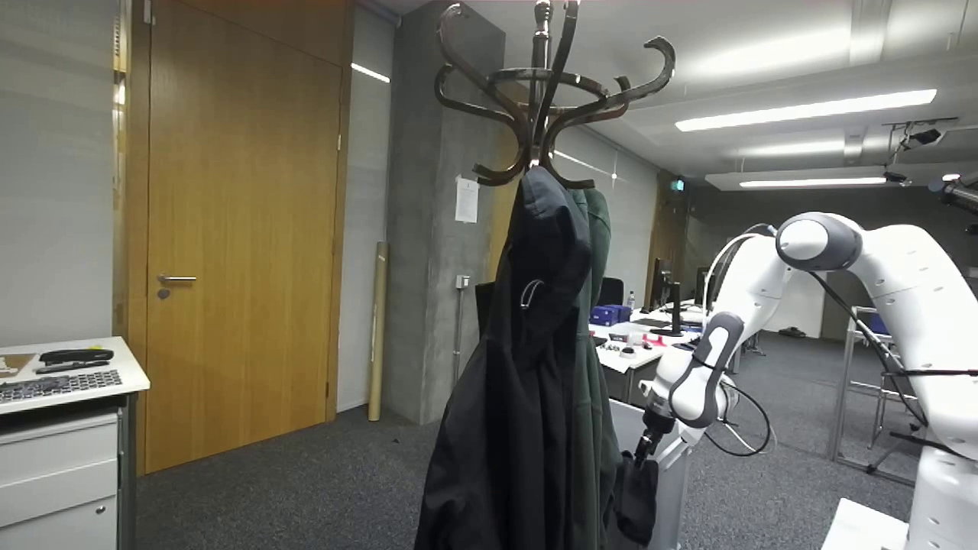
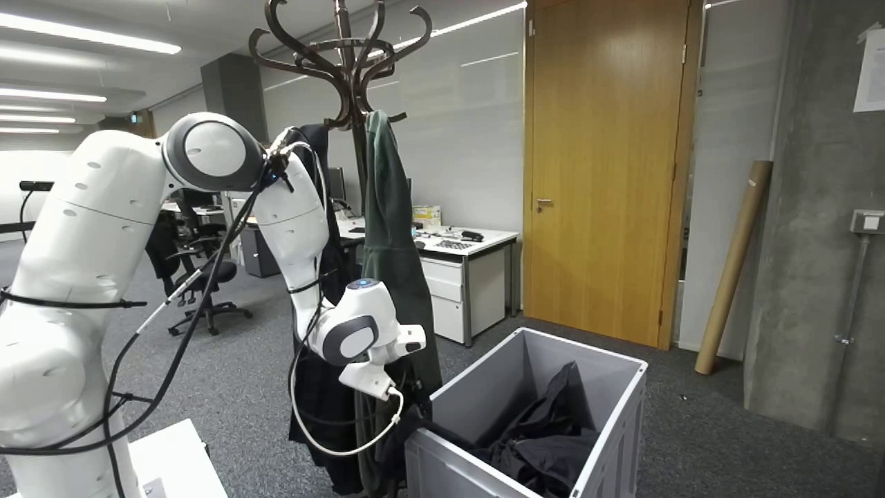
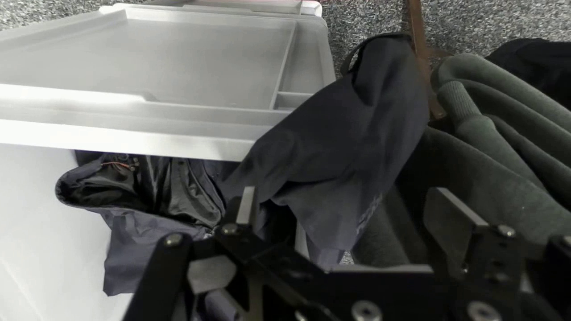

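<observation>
- Wrist view: the fingers (image 3: pixel 246 207) of the gripper (image 3: pixel 345 196) are wide apart and not squeezing anything.
- Right at the gap is a dark jacket (image 3: pixel 348 129). I can't tell if a finger is touching it.
- One part of the jacket lies inside the gray box (image 3: pixel 134 140), and one part flops over the edge and hangs outside.
- It looks thin, soft and floppy, so I guess it is not too heavy and will fold any way it is pulled. The cloth looks smooth, and its shiny lining (image 3: pixel 178 189) may be slippery. It does not look easy to break.
- The bunched cloth over the edge looks like the best place to grab. A big pinch there should hold better than a tiny one. The part down in the box may drag on the wall.
- Just next to it hangs a green top (image 3: pixel 499 178) with a ribbed cuff (image 3: pixel 459 100). It looks thicker and fuzzy, and it could get grabbed by mistake.
- In an exterior view, the green top and a black coat (image 1: pixel 497 397) hang on a brown coat stand (image 1: pixel 539 122).
- Farther away is a wooden door (image 1: pixel 244 229).
</observation>
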Controlling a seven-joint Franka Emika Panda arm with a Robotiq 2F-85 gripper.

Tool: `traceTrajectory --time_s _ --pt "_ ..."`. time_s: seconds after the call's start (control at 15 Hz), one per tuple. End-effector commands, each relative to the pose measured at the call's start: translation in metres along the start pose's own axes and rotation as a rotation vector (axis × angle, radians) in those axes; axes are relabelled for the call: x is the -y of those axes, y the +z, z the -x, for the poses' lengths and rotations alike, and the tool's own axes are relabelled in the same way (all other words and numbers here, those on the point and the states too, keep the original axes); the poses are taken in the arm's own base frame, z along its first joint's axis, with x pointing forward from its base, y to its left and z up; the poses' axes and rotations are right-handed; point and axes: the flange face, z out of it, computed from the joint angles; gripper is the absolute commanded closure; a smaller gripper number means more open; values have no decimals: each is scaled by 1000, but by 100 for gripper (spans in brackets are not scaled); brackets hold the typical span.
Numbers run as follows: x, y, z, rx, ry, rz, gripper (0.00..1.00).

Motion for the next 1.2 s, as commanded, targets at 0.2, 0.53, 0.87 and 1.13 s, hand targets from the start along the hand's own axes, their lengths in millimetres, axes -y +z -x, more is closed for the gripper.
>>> traceTrajectory --time_s 0.2,0.53,0.87,1.13 --pt "-20 -3 6 21 -155 -3 0" --pt "-20 -2 5 10 -238 -3 0" --pt "-16 0 4 -2 -284 -10 9" --pt "-13 1 3 -6 -316 -24 46"
